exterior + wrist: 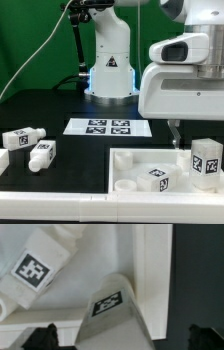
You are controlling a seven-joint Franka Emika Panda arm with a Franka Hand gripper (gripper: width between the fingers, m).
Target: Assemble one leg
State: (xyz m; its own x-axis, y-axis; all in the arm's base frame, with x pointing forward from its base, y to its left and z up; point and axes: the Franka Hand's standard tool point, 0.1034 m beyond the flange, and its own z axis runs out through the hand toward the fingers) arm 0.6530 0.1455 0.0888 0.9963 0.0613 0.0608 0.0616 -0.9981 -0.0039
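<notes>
Tray (130,168) cut off at five o'clock, holding two legs; the leg (112,308) sits between the gripper's (122,339) spread, released fingers, their tips barely visible. Spare legs (42,153) at eight o'clock; black table (60,105), green curtain (30,50) beyond

The exterior camera is looking slightly down across the table (60,110), facing the arm's base (108,70) from mid-distance; the wrist camera is pointing steeply down, very close, into the tray (155,258). Both are sharing the tray's interior and its two tagged legs (110,308).
</notes>
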